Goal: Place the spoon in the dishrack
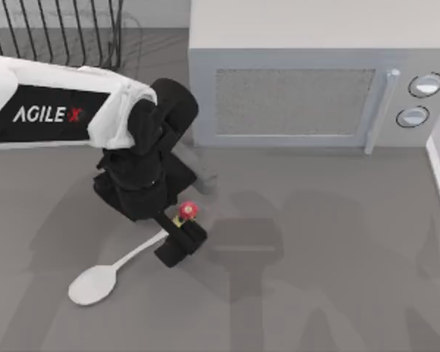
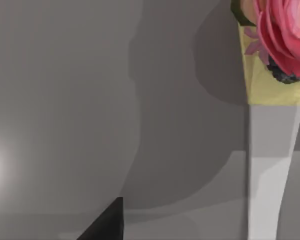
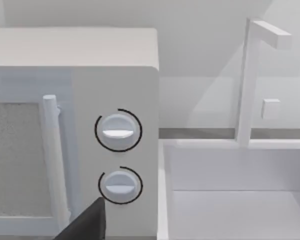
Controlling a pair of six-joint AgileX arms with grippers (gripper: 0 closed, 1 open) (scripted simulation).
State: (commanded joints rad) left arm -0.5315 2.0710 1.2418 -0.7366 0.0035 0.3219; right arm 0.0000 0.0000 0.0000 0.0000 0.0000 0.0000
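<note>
The white spoon (image 1: pixel 95 283) lies flat on the grey table, bowl toward the front left, with its slim handle running up to the red-and-yellow knob (image 1: pixel 186 211). My left gripper (image 1: pixel 181 239) is down over the handle just behind the knob. It is open: in the left wrist view one dark fingertip (image 2: pixel 106 226) stands well apart from the handle (image 2: pixel 269 180), and the knob (image 2: pixel 282 37) looms close. The black wire dishrack (image 1: pixel 59 33) stands at the back left. My right gripper (image 3: pixel 87 225) is parked facing the microwave's dials.
A grey microwave (image 1: pixel 301 95) with its door shut stands at the back, right of the dishrack; its two dials (image 3: pixel 118 131) show in the right wrist view. A white basin (image 3: pixel 230 200) sits at the table's right edge.
</note>
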